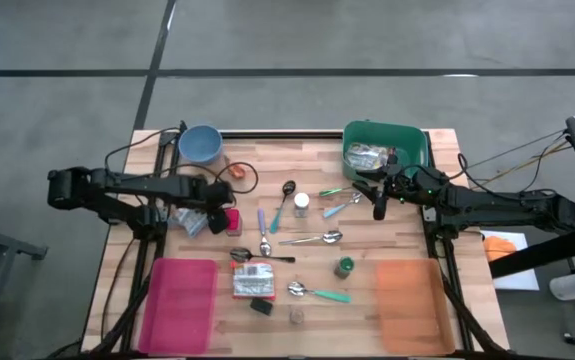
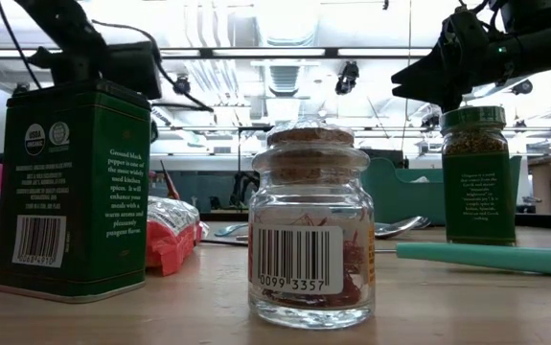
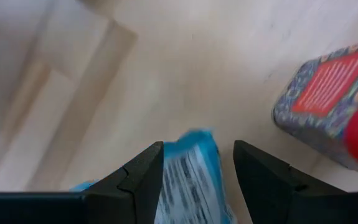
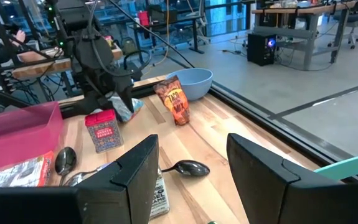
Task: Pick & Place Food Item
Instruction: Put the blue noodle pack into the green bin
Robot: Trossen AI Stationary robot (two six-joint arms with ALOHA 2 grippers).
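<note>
A blue-and-white food packet (image 3: 194, 177) sits between the fingers of my left gripper (image 3: 197, 146), which is part open over it at the table's left side (image 1: 199, 212). The right wrist view shows the packet (image 4: 127, 107) below that gripper, just behind a red-topped patterned tin (image 4: 104, 130). An orange snack bag (image 1: 239, 172) lies beside a blue bowl (image 1: 200, 143). A green bin (image 1: 407, 140) at the far right holds another packet (image 1: 367, 155). My right gripper (image 1: 377, 200) hovers open in front of the bin, nothing between its fingers (image 4: 191, 140). My left gripper is part open over the blue-and-white packet, not yet holding it, coming steeply from above. The packet sticks out past the fingertips and lies on the table below them (image 4: 127, 107).
A pink tray (image 1: 179, 305) lies at the near left and an orange tray (image 1: 412, 305) at the near right. Several spoons (image 1: 312, 240), small jars (image 1: 344, 266) and a red-and-white pack (image 1: 254, 283) are spread over the middle. A green tin (image 2: 69, 187) and a glass jar (image 2: 309, 230) stand near the front edge.
</note>
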